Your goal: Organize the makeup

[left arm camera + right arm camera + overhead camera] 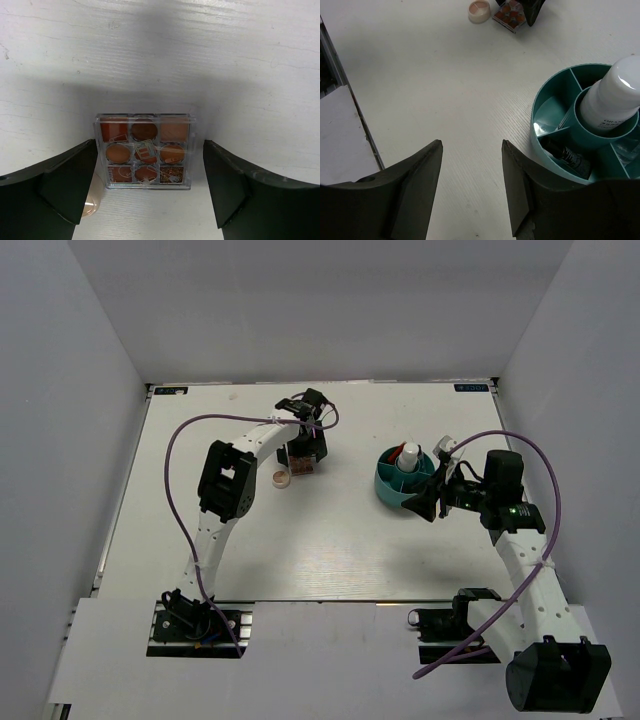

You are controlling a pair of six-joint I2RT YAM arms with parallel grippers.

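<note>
The square pink-toned palette [144, 151] lies flat on the white table, between the fingers of my open left gripper [150, 146], which touch nothing. The round beige compact [92, 205] sits just left of it, by my left finger. In the top view the palette [302, 464] and compact [282, 478] are left of centre, under the left gripper [306, 452]. My right gripper [472, 145] is open and empty, at the near side of the teal tub [543, 150]. The tub holds a white bottle [612, 97] in its centre cup and a black tube [567, 156] in a side section.
The teal tub [390, 485] stands right of centre in the top view, with the right gripper [425, 503] at its near side. White walls enclose the table on three sides. Purple cables loop above both arms. The table's left edge [335, 75] shows in the right wrist view.
</note>
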